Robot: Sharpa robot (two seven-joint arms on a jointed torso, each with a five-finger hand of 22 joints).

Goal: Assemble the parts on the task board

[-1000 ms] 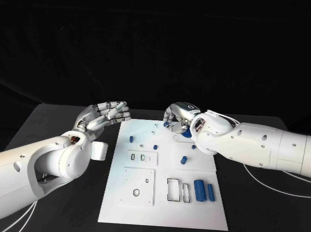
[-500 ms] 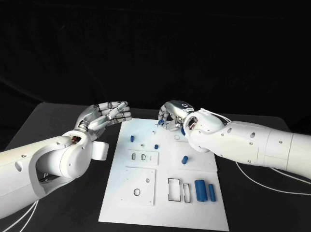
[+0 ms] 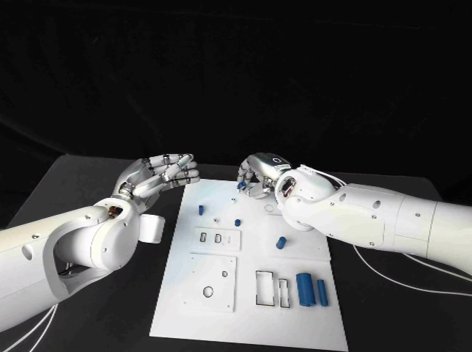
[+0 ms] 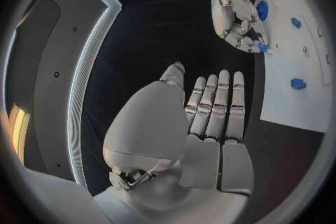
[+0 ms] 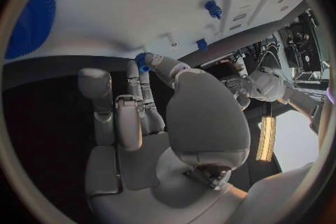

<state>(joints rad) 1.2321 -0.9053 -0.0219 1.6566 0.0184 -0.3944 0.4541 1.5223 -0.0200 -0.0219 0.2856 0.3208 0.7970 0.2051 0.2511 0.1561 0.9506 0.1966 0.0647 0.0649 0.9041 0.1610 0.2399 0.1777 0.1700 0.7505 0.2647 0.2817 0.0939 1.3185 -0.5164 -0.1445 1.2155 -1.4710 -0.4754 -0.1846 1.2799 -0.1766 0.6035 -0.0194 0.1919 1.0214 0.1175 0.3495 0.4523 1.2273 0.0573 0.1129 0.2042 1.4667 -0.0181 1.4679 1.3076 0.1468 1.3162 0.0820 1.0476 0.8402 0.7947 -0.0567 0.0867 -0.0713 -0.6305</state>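
The table (image 3: 88, 172) was viewed from above by the head camera, facing forward and down. Each wrist camera was set close behind its own hand. The board (image 3: 247, 308) (image 4: 294, 89) (image 5: 161, 5) was shared by all views.

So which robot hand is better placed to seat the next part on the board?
The right robot hand: it hovers at the task board's far edge and pinches a small blue part at its fingertips. The left robot hand is off the board, open and holding nothing.
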